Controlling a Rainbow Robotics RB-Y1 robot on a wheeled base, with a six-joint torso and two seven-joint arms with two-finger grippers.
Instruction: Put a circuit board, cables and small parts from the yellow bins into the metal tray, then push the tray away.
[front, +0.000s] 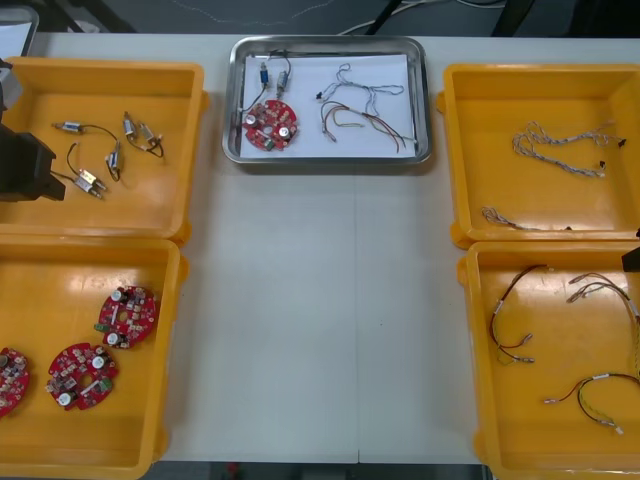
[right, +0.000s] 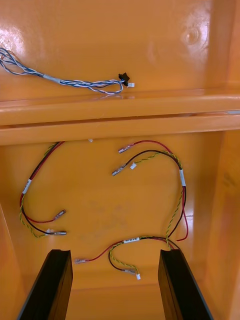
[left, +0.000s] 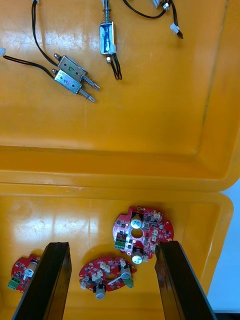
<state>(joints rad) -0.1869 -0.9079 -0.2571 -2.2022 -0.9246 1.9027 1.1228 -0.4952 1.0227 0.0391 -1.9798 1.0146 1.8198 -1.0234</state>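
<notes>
The metal tray (front: 425, 110) sits at the table's far middle, white inside. In it lie a round red circuit board (front: 270, 126), small metal parts (front: 273, 73) and cables (front: 360, 108). My left gripper (left: 112, 280) is open above the near left yellow bin (left: 220, 225), with red circuit boards (left: 142, 232) beyond its fingers. My left arm (front: 25, 165) shows at the left edge over the far left bin (front: 190, 150). My right gripper (right: 115, 285) is open over the near right bin (right: 225, 200), where red and yellow cables (right: 150, 200) lie between and beyond its fingers.
The far left bin holds small metal parts with black leads (front: 110, 160). The far right bin (front: 455, 170) holds twisted blue and white cables (front: 560, 145). Three circuit boards (front: 127, 316) lie in the near left bin. Bare table (front: 320, 320) stretches between the bins.
</notes>
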